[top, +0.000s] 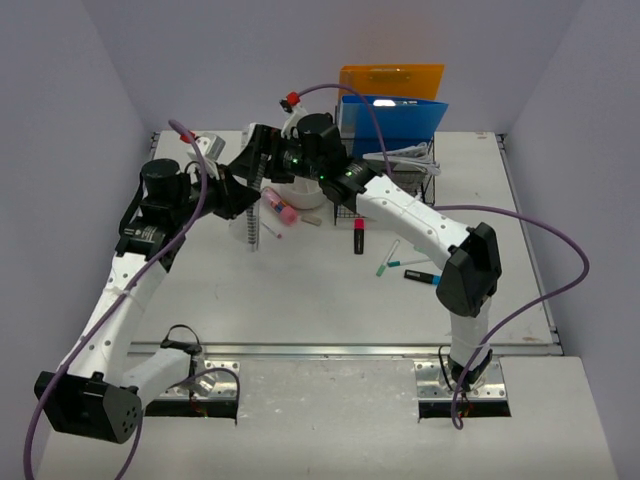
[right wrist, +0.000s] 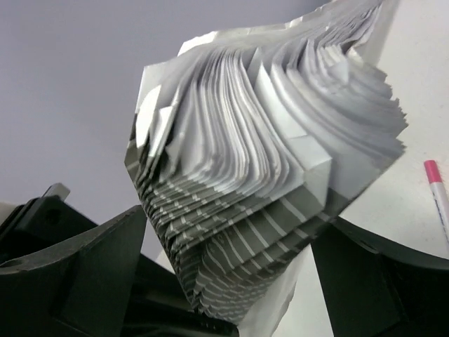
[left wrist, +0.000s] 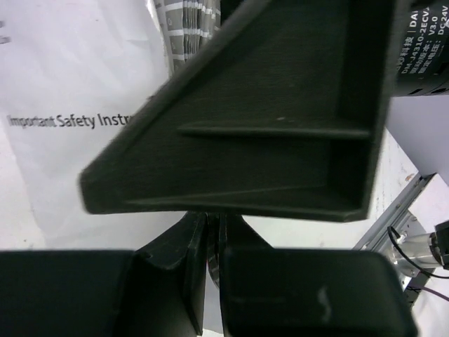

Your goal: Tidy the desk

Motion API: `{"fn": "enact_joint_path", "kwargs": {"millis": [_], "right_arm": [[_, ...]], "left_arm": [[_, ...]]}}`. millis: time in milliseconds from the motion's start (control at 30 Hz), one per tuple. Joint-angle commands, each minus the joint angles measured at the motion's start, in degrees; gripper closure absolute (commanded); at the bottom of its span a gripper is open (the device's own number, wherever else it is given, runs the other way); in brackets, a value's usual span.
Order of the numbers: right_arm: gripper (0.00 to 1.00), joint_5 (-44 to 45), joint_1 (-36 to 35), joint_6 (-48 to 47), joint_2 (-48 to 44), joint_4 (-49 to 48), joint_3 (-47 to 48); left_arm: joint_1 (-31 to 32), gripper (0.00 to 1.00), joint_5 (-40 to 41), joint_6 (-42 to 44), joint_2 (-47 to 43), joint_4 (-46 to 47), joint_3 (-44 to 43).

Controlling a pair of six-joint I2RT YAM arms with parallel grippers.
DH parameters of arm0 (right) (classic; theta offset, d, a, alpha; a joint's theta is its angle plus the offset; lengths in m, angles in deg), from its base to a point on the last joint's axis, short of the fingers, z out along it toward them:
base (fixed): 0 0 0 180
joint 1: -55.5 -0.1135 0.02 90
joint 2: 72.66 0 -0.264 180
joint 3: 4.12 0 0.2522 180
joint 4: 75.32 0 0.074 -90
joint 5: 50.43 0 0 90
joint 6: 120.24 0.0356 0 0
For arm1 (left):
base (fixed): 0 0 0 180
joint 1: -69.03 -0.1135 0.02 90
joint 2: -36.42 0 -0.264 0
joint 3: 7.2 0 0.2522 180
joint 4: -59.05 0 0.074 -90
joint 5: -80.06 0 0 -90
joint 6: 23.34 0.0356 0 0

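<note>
On the white desk (top: 300, 300), a folded safety leaflet (top: 252, 228) is held upright at the back left. My left gripper (top: 240, 196) is shut on a thin edge of it, seen in the left wrist view as a sliver pinched between the jaws of that gripper (left wrist: 212, 239). The leaflet's printed sheet (left wrist: 63, 119) hangs behind. My right gripper (top: 258, 152) comes in from the right, and one of its black fingers (left wrist: 266, 119) fills the left wrist view. In the right wrist view the fanned pages (right wrist: 266, 161) stand between the wide-open jaws of the right gripper (right wrist: 235, 219).
A pink marker (top: 281, 208) and a white cup (top: 303, 193) lie just right of the leaflet. A red-and-black marker (top: 358, 236), teal pens (top: 388, 262) and a black-and-blue marker (top: 421, 277) lie mid-desk. A wire basket (top: 405, 172), a blue folder (top: 395, 115) and an orange folder (top: 390, 78) stand behind.
</note>
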Motion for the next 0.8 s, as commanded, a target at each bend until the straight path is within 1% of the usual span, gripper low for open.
{"fn": "enact_joint_path", "kwargs": {"millis": [0, 33, 133, 167, 200, 233, 300, 333, 400, 467, 533, 633, 700, 767], "right_arm": [[0.11, 3.0, -2.1, -1.0, 1.0, -0.9, 2.9], [0.18, 3.3, -2.1, -1.5, 0.9, -0.4, 2.6], [0.46, 5.4, -2.0, -3.6, -0.1, 1.0, 1.6], [0.53, 5.8, -1.7, -3.9, -0.4, 1.4, 1.2], [0.62, 6.0, -1.1, -4.3, -1.1, 1.8, 0.5], [0.69, 6.0, -0.6, -4.6, -1.6, 2.0, -0.1], [0.82, 5.4, 1.2, -5.1, -3.4, 2.0, -2.4], [0.88, 4.8, 2.5, -5.1, -4.3, 1.9, -3.8], [0.98, 2.3, 4.6, -5.3, -6.9, 1.2, -6.1], [1.00, -0.3, 7.8, -5.6, -9.2, 0.2, -9.7], [1.00, -5.2, 11.5, -6.6, -12.9, -2.2, -13.7], [1.00, -13.3, 16.3, -11.2, -18.5, -6.8, -19.2], [1.00, -19.6, 19.1, -14.2, -22.9, -8.1, -22.9], [1.00, -28.5, 21.1, -19.8, -27.7, -10.7, -26.6]], "left_arm": [[6.4, 1.00, 1.1, -0.2, -0.2, 5.2, -1.2], [6.8, 1.00, 1.8, -0.2, -0.2, 5.5, -1.1], [7.1, 1.00, 1.8, 0.0, -0.4, 6.1, -0.9], [7.1, 0.97, 1.6, 0.2, -0.5, 6.1, -0.8], [7.1, 0.92, 1.5, 0.2, -0.8, 6.0, -0.4], [7.1, 0.87, 1.4, 0.3, -1.1, 6.0, -0.1], [7.1, 0.76, 1.0, 0.6, -1.8, 5.4, 0.4], [7.1, 0.73, 0.8, 0.9, -2.0, 4.9, 0.5], [7.1, 0.64, 0.5, 1.4, -2.2, 3.2, 0.3], [7.0, 0.58, -0.4, 2.1, -2.8, 2.1, 0.3], [7.0, 0.49, -0.7, 2.4, -3.7, 1.3, 0.2], [7.0, 0.36, -1.2, 2.1, -5.5, 0.8, -0.7], [7.0, 0.33, -2.0, 1.1, -5.7, 0.9, -1.1], [7.0, 0.31, -3.8, 0.0, -5.0, 1.8, -1.8]]}}
